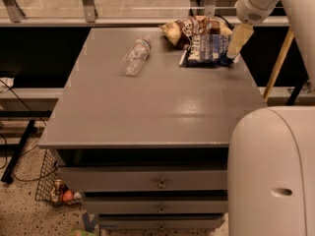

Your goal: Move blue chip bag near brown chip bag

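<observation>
The blue chip bag (207, 50) lies flat at the far right of the grey table (147, 107), its upper edge touching the brown chip bag (189, 28) just behind it. The gripper (230, 57) sits at the blue bag's right end; I cannot tell whether it grips the bag. A clear plastic bottle (136, 56) lies well apart to the left.
</observation>
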{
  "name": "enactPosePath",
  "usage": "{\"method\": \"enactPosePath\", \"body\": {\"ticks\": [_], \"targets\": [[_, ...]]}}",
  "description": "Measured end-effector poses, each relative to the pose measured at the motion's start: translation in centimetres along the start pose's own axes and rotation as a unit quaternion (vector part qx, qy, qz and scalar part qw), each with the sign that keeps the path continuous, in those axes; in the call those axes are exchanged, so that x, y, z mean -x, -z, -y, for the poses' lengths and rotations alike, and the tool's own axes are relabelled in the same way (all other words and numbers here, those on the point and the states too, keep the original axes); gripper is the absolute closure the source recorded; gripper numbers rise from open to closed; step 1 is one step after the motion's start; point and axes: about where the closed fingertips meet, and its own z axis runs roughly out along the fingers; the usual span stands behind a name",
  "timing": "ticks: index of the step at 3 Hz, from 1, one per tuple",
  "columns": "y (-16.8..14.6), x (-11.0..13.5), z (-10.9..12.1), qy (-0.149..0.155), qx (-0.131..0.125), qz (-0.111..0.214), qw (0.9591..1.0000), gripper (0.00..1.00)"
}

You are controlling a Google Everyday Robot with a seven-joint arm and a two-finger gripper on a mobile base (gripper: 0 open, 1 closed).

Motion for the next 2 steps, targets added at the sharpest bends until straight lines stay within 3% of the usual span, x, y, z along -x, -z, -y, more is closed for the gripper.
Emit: {"method": "enactPosePath", "body": {"ticks": [1, 2], "targets": [[3.1, -1.4, -0.2, 0.007, -0.007, -0.023, 0.9997, 0.00], [7.9, -4.2, -0.3, -0.015, -0.039, -0.056, 0.9976, 0.00]]}}
